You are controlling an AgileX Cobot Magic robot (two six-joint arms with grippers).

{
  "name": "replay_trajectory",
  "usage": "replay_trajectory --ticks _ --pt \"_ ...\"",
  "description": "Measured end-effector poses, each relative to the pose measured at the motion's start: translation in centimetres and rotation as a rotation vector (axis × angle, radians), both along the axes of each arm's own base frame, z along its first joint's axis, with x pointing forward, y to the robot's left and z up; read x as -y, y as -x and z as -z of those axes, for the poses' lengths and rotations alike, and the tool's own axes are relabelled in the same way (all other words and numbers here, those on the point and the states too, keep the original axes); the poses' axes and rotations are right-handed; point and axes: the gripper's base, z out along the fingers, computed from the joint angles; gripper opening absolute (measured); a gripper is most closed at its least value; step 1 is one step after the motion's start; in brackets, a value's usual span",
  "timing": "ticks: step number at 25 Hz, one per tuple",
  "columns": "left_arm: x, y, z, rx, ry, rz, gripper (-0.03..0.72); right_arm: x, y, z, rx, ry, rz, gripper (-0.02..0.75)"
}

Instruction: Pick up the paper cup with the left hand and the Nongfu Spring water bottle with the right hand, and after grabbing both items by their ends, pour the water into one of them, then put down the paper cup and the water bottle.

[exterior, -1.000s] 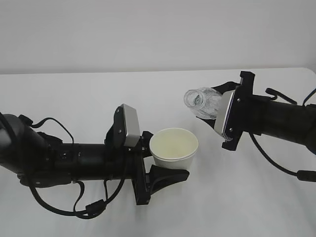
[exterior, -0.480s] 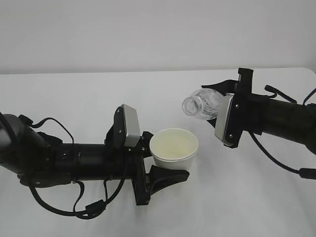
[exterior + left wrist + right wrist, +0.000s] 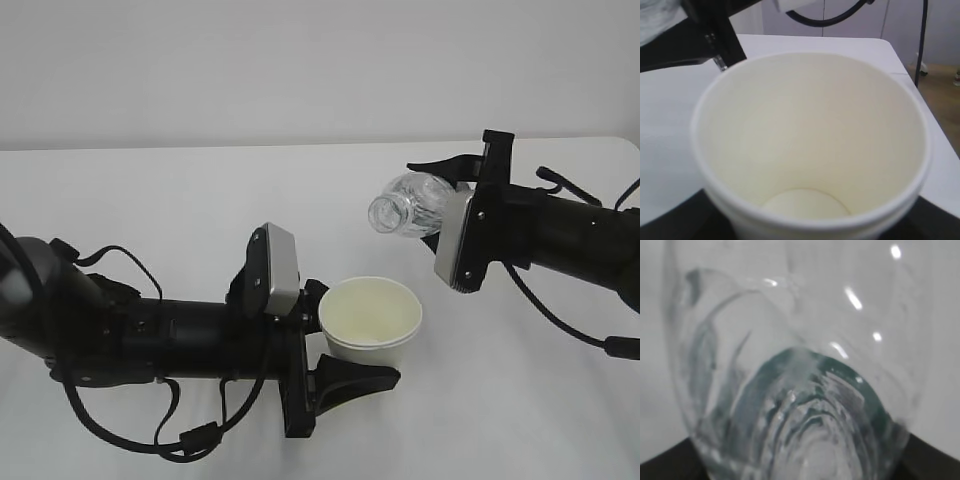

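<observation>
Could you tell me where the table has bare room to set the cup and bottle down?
Bare table lies behind the left hand, and in front under the right hand. Crowded: between paper cup and water bottle.

Left hand [image 3: 345, 375] reaching low toward 3 o'clock, jaws clamped around a load. Right hand [image 3: 450, 190] stretched toward 9 o'clock, higher, wrist rolled, jaws gripping.

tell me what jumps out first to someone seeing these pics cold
Two black arms meet over a white table. The left gripper holds an upright paper cup at centre. To its upper right, the right gripper holds a clear water bottle tipped over, its open mouth facing the cup but not above it. The cup looks empty.
</observation>
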Motion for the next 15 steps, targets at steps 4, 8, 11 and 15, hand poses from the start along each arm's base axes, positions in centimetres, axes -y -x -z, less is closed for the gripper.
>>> replay_trajectory --ticks 4,8,11,15 --pt "0.09 0.01 -0.02 -0.002 0.003 -0.006 0.482 -0.01 -0.03 -0.1 0.023 0.009 -0.004 0.459" --pt "0.08 -0.17 -0.08 -0.006 0.01 -0.028 0.482 0.0 -0.04 -0.11 0.046 0.034 -0.011 0.459" --pt "0.06 -0.34 -0.12 -0.01 0.015 -0.048 0.482 0.01 -0.05 -0.11 0.056 0.044 -0.013 0.459" --pt "0.05 -0.45 -0.15 0.003 0.017 -0.057 0.482 0.01 -0.09 -0.28 0.073 0.036 -0.01 0.459"
